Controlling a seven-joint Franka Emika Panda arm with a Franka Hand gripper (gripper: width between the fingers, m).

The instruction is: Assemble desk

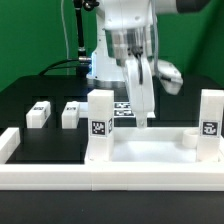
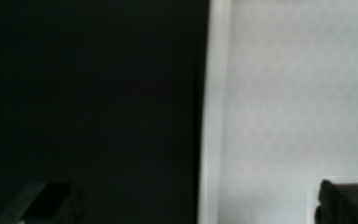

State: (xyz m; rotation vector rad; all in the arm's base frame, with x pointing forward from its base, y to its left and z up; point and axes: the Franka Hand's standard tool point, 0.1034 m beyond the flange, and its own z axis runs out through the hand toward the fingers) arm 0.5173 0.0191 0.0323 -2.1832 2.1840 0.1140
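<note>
Fingers (image 2: 345,198) spread wide, nothing between them. Exterior view: arm (image 1: 130,25) comes down at upper centre with the fingers (image 1: 144,105) pointing straight down, tips at the far edge of the desk panel (image 1: 150,152); contact with the rim cannot be told. Panel lies flat across lower centre and lower right of the frame, rim upward. At its left end stands the first upright leg (image 1: 100,125), tag facing the camera; at the right edge of the frame stands the second upright leg (image 1: 210,125), tag likewise facing the camera. Cannot tell if either is fully seated. Fingers hang between these two, nearer the first. At centre left the first loose leg (image 1: 38,113) and second loose leg (image 1: 72,114) lie side by side on the black tabletop (image 1: 40,90), apart from each other and from the panel. Behind the panel the marker board (image 1: 124,107) lies flat, partly hidden by the first upright leg and the fingers. Low white border wall (image 1: 110,178) runs along the bottom of the frame and turns up at lower left. Wrist view: both dark fingertips show, a straight edge running between them, black tabletop on one side, white panel on the other.
</note>
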